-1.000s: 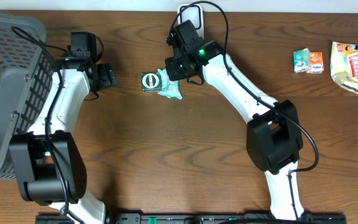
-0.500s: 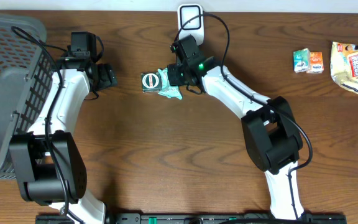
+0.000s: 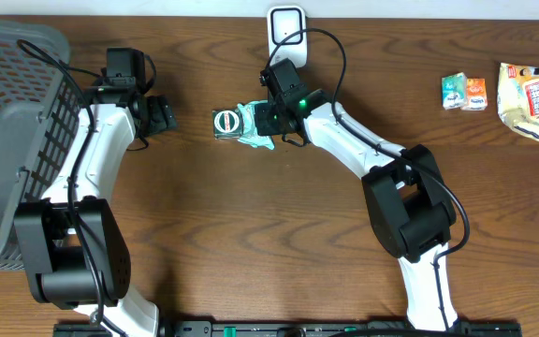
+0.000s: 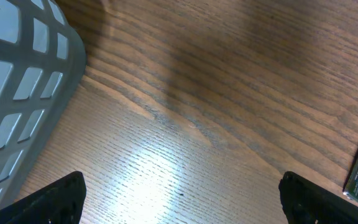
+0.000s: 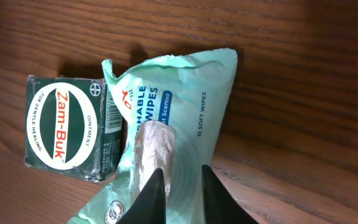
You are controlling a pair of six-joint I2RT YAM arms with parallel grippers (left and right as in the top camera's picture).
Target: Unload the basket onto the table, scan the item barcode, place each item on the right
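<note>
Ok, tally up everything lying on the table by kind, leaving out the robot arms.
Ointment box: 1
Wipes pack: 1
Small cartons: 2, green carton and orange carton
Snack bag: 1
Basket: 1
White scanner: 1
Total: 7

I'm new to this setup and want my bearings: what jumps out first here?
The right gripper pinches a mint-green pack of wipes mid-table, against a dark green Zam-Buk box. A big grey basket fills the left edge; a white scanner stands at the far edge.
</note>
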